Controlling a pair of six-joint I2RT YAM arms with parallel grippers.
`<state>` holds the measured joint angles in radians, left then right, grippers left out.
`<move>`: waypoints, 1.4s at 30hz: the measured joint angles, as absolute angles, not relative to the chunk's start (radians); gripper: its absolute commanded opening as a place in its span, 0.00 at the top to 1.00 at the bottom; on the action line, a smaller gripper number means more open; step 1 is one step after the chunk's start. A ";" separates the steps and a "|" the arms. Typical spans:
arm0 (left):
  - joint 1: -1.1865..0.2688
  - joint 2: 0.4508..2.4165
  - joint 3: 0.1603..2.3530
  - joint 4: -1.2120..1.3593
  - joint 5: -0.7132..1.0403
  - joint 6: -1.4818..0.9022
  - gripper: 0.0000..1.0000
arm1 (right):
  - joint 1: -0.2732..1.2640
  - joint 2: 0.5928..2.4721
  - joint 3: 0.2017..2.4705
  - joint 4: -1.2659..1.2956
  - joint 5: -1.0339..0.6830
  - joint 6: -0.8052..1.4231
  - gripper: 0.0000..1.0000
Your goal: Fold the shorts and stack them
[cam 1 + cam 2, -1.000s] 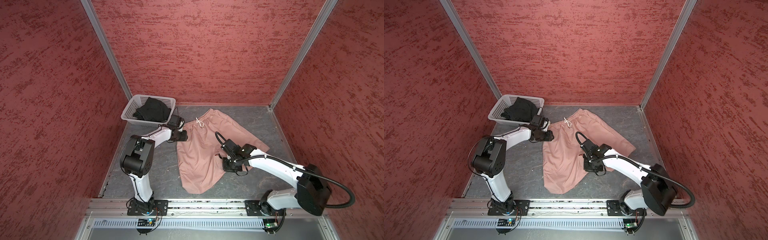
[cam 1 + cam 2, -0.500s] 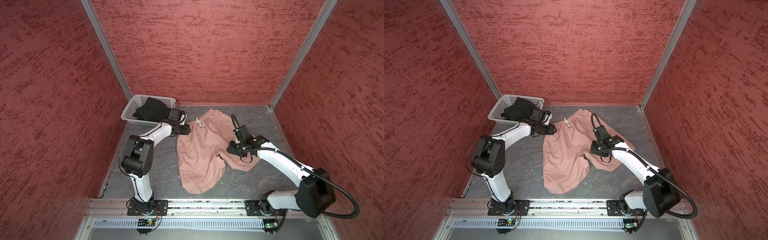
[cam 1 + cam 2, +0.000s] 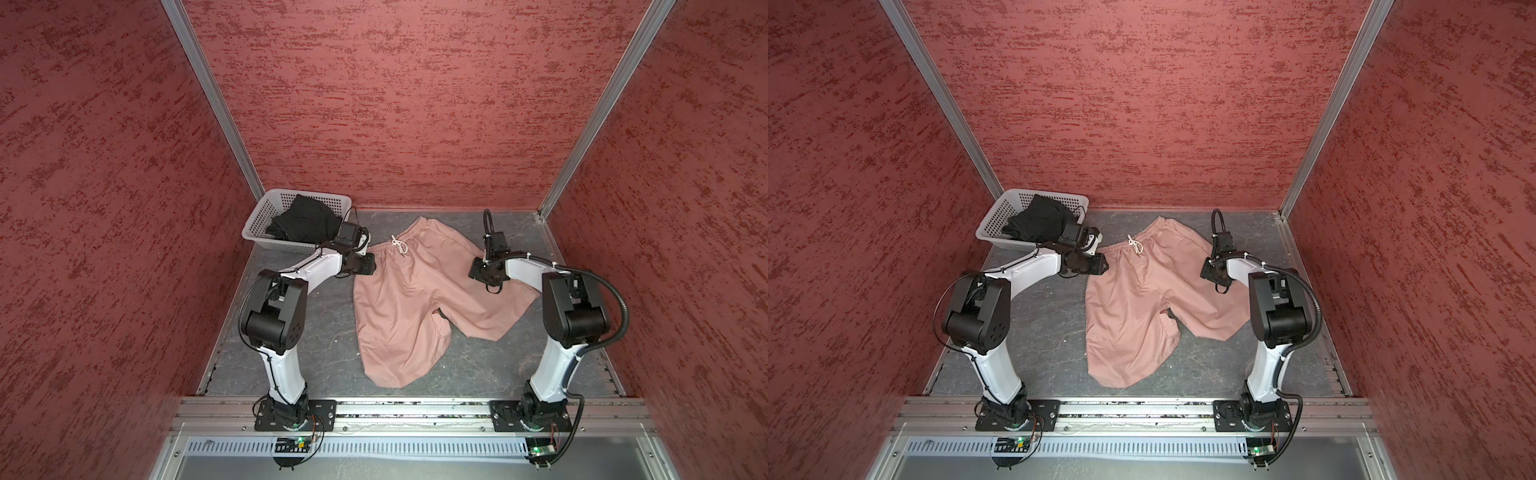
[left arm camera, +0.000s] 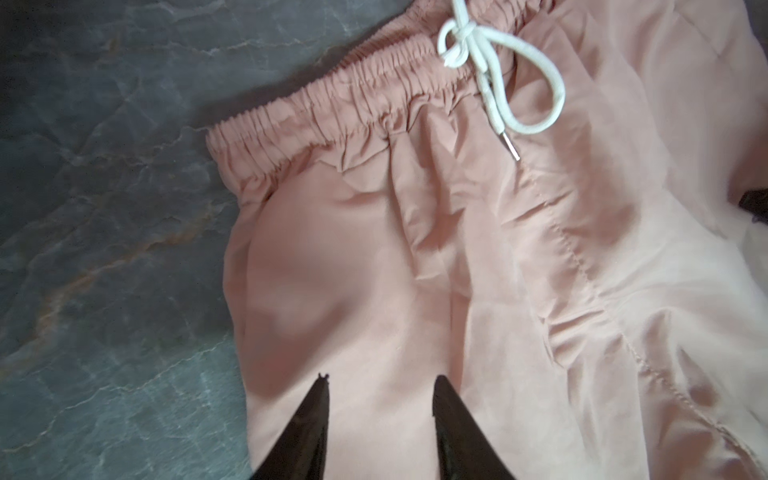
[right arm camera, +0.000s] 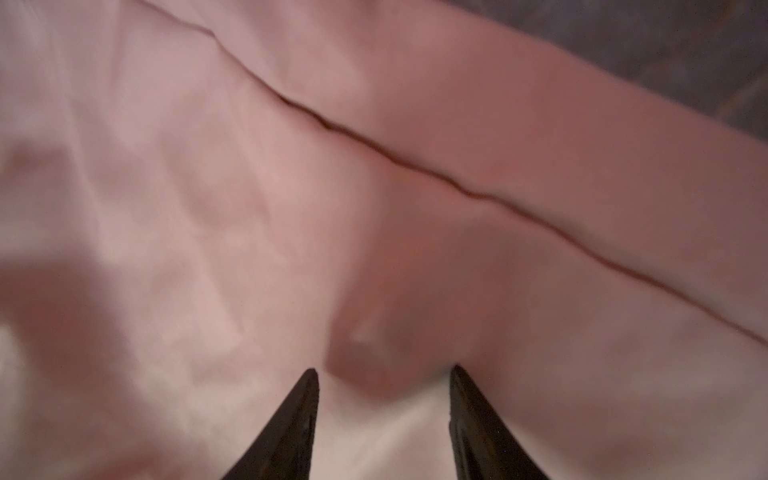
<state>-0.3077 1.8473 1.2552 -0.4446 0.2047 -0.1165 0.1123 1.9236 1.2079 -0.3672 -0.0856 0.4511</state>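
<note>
Now: pink pair laid out, fold not yet begun

Step. The pink shorts lie spread flat on the table, waistband toward the back wall and both legs toward the robot. The white drawstring is tied at centre. No fold shows in them, so I judge this the lining-up for a first fold.

The left end effector has its fingers parted with nothing between them. It is poised over the fabric just below the waistband corner on the basket side. The right end effector is likewise parted and empty, over the opposite side of the pair near a seam. That view is blurred; whether the tips touch cloth I cannot tell.

Next move, as I read it: each closes on its own edge, pinching both layers, then one half is carried evenly across the other. Thin cloth may slip or bunch.

The black shorts sit crumpled inside the white basket.

Count: shorts, two pairs (one pink, one black); basket, one; arms, two.
</note>
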 measured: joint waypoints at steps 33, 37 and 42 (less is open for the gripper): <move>-0.238 1.634 1.162 -0.537 0.170 -0.235 0.16 | 0.149 1.369 0.809 -0.317 -0.252 0.487 0.37; -0.204 1.714 1.159 -0.521 0.154 -0.215 0.15 | 0.189 1.319 0.675 -0.336 -0.262 0.533 0.36; -0.178 1.744 1.158 -0.475 0.155 -0.203 0.15 | 0.231 1.378 0.635 -0.282 -0.269 0.546 0.35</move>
<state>-0.1783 1.7435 1.1576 -0.4747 0.1555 -0.2031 0.2314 1.3781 0.6346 -0.2817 -0.2691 0.5461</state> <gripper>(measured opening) 0.848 0.646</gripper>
